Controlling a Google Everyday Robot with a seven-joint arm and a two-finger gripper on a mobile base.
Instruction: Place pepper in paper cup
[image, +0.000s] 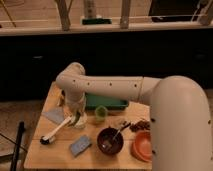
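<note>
The paper cup (80, 121) is a small whitish cup on the left part of the wooden table (60, 159). My gripper (75, 112) hangs straight down from the arm (110, 89), right over the cup's rim. A pale green-and-whitish bit, the pepper (76, 118), shows at the cup's mouth just under the gripper. I cannot tell whether it is held or lies in the cup.
A light green cup (101, 114) stands right of the paper cup, in front of a green tray (107, 104). A white-handled dish brush (56, 133), a grey cloth (53, 116), a blue sponge (80, 145), a dark bowl with a spoon (110, 140) and an orange bowl (143, 146) are also on the table.
</note>
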